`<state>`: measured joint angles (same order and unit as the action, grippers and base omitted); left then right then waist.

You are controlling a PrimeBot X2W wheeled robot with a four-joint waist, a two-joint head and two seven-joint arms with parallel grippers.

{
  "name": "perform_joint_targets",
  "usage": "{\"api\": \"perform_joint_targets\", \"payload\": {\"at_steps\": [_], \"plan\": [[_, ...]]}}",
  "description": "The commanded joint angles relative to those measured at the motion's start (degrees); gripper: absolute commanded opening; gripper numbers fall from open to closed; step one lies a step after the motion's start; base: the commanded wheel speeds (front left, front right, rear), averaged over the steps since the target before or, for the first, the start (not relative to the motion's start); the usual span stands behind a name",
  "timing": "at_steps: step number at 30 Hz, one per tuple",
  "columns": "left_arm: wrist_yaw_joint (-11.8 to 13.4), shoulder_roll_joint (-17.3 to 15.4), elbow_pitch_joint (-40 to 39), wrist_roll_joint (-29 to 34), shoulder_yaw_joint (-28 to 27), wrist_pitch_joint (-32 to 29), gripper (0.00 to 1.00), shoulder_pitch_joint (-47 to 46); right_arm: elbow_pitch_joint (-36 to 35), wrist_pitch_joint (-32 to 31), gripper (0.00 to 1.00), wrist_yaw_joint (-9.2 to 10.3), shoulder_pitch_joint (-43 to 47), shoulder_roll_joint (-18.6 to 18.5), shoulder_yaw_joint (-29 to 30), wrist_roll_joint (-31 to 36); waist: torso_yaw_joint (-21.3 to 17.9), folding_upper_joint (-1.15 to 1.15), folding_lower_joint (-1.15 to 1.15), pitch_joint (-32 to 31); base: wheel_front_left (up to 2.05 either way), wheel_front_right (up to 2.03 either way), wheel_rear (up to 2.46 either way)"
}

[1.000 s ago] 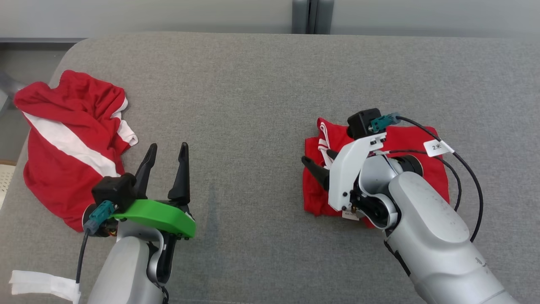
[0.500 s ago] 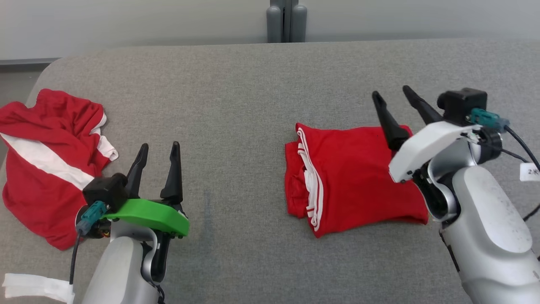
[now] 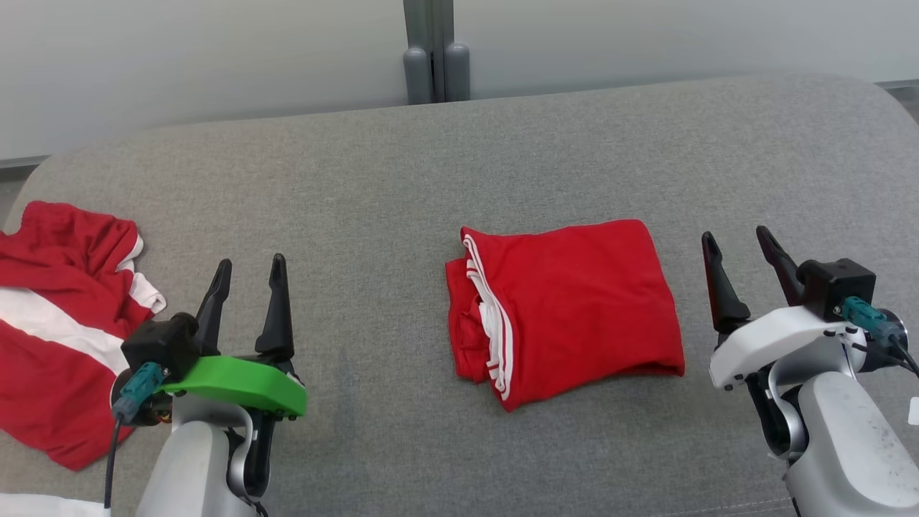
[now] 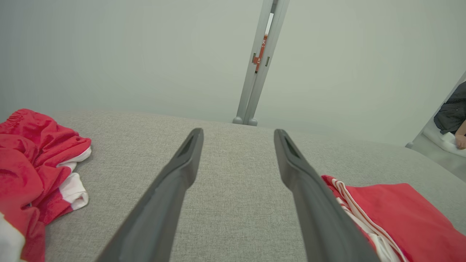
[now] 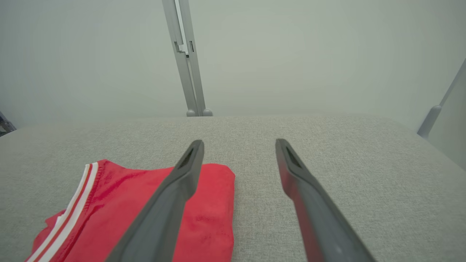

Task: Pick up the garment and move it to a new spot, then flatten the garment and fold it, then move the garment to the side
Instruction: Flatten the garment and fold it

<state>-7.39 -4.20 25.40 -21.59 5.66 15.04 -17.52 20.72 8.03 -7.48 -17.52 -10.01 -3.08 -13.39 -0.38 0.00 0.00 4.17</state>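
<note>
**While both grippers stand wide, the folded garment lies flat between them**

Where the head view looks down, a broad grey fabric-covered surface (image 3: pixel 402 187) is seen, backed by a pale wall (image 3: pixel 215 57). At the surface's left edge a crumpled red and white garment (image 3: pixel 50 345) is spread in loose folds. The folded garment (image 3: pixel 574 301), red and roughly rectangular, is laid right of the middle, with its white-striped edge (image 3: pixel 492 316) turned toward the robot's left. It is touched by neither gripper.

The left gripper (image 3: pixel 251 261) is held at the lower left on a green bracket (image 3: pixel 230 384), between the two garments and apart from both. Its fingers are spread wide and nothing is gripped. The right gripper (image 3: pixel 736 234) is held on a white bracket (image 3: pixel 768 337), near the folded garment's right edge but clear of it. Its fingers are likewise spread wide and nothing is held.

A grey post (image 3: pixel 431 50) is set against the wall behind the surface. In the left wrist view part of a person in dark clothing (image 4: pixel 453 116) is seen at the right edge. A white strip of cloth (image 3: pixel 43 506) is cut off by the lower left corner of the head view.

A white tag (image 3: pixel 913 411) is caught at the head view's right edge, but its writing cannot be read. An orange-red mark (image 4: pixel 260 54) is seen on the post in the left wrist view, and its lettering is too small to be made out.
</note>
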Motion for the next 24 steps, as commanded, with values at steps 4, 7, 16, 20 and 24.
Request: {"api": "perform_joint_targets", "payload": {"at_steps": [4,7,16,20,24], "plan": [[-0.18,-0.25,-1.31,0.99,-1.06,0.16,1.0,2.48,1.9,1.89,1.0,-0.02,1.87,0.11,-0.55,0.74,-1.68,0.0,0.0,-1.86,0.0,0.0,0.0],[-0.18,-0.21,-2.26,1.45,-1.37,0.17,1.0,3.63,2.77,2.1,1.0,-0.01,2.17,0.41,-0.64,0.6,-1.98,0.0,0.0,-2.19,0.0,0.0,0.0],[-0.18,0.12,-3.65,1.55,-2.41,0.16,1.0,5.55,3.55,1.3,1.0,-0.01,1.52,0.51,-0.29,0.73,-1.71,0.0,0.0,-2.23,0.0,0.0,0.0],[-0.18,0.22,-3.68,1.89,-2.53,0.17,1.0,5.39,3.58,1.07,1.0,-0.01,1.38,0.72,-0.01,0.88,-1.39,0.0,0.0,-1.96,0.0,0.0,0.0],[-0.18,0.32,-3.62,2.24,-2.74,0.17,1.0,5.31,3.47,0.77,1.0,-0.01,1.23,0.78,0.08,1.19,-1.11,0.0,0.0,-1.71,0.0,0.0,0.0]]}}
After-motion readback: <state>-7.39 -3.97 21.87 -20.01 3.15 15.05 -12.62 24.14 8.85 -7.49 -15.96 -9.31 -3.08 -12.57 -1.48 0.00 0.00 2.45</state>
